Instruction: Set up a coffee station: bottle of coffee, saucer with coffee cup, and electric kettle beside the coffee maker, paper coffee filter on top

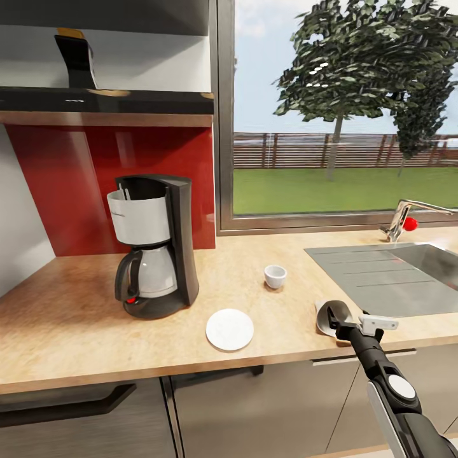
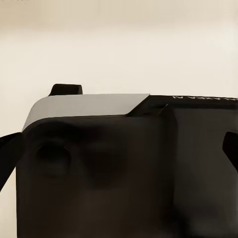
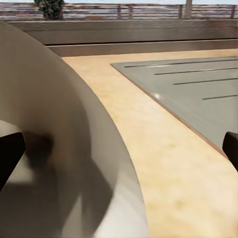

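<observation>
The black coffee maker (image 1: 156,245) with its glass carafe stands on the wooden countertop (image 1: 76,318) against the red backsplash. Toward the counter's front edge from it lies a white saucer (image 1: 229,329). The small white coffee cup (image 1: 275,276) sits apart on the bare counter, farther back. A grey-beige paper coffee filter (image 1: 329,315) lies near the counter's front edge. My right gripper (image 1: 355,326) is at it, open, and the filter (image 3: 59,148) curves up against one finger (image 3: 10,156) while the other finger (image 3: 231,148) stands clear. My left gripper (image 2: 119,153) is open before a dark robot panel.
A steel sink with drainboard (image 1: 381,273) and a faucet (image 1: 401,219) take up the counter's right side. A large window (image 1: 343,108) is behind it. A dark shelf hangs above the coffee maker. Cabinet fronts (image 1: 254,407) run below the counter.
</observation>
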